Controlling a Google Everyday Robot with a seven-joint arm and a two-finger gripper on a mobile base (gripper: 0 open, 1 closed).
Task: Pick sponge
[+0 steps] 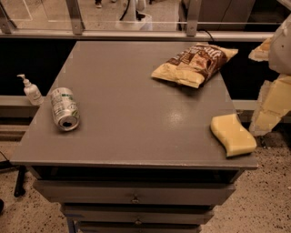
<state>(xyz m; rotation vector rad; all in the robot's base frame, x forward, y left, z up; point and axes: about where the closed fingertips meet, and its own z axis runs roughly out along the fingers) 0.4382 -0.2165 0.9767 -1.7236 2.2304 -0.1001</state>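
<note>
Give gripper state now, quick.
Gripper: fully open; it hangs at the right edge, beside the table; sponge lies on the table, not held.

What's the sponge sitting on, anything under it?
The sponge lies flat on the bare grey tabletop at its near right corner, nothing visibly beneath; the patch it covers is hidden. The end effector hangs off the table's right side, apart from it.

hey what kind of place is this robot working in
Probably an office or lab workspace: a grey drawer cabinet, a glass partition behind it, and a pump bottle on a ledge. The pincer hangs at the right edge, just beyond the sponge.
</note>
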